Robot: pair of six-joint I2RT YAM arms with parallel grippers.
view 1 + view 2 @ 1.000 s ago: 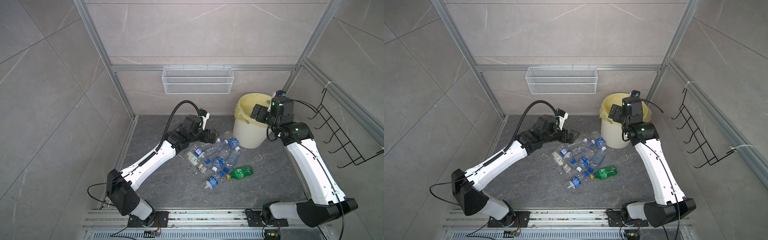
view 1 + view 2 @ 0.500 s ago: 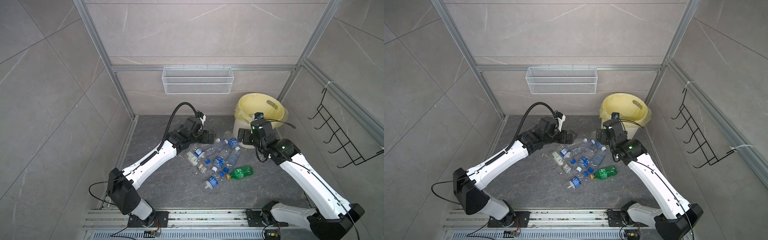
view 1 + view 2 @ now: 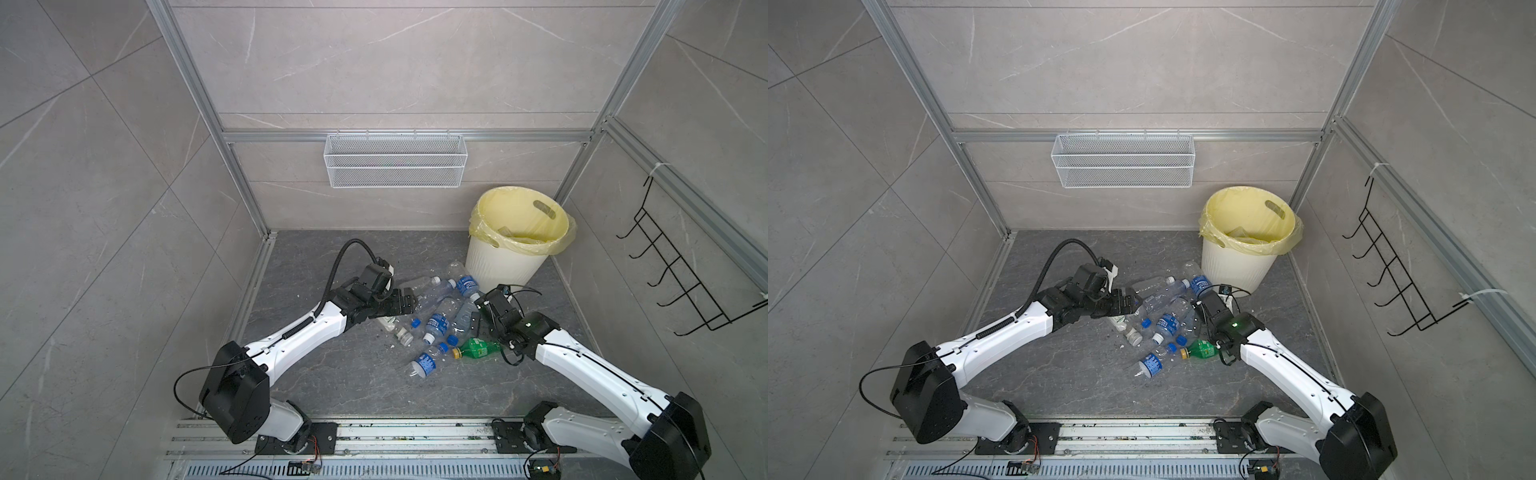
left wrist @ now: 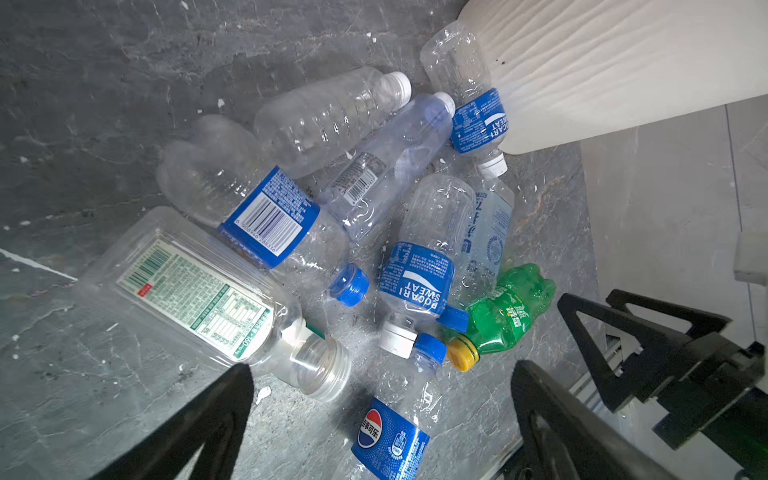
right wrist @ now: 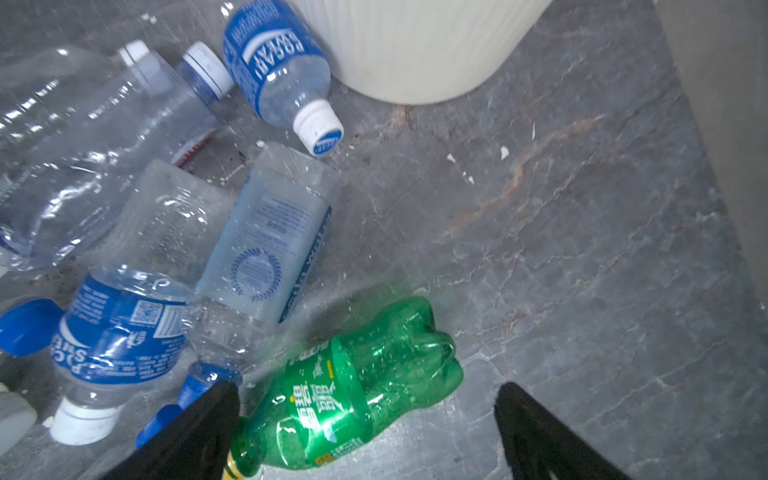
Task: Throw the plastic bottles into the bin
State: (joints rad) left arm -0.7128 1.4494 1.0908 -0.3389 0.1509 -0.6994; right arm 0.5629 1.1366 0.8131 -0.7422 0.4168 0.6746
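Crumpled clear, blue-labelled plastic bottles (image 3: 441, 321) and one green bottle (image 3: 478, 347) lie heaped on the worktop (image 3: 353, 374) at seven o'clock of the bin (image 3: 498, 268), whose contents are indistinct; left pincer (image 4: 382, 374) and right pincer (image 5: 368, 401) both released, empty.

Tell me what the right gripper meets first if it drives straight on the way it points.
Most likely the green bottle: it lies on the floor right ahead of the open right gripper, between its fingertips. How far off is hard to judge.
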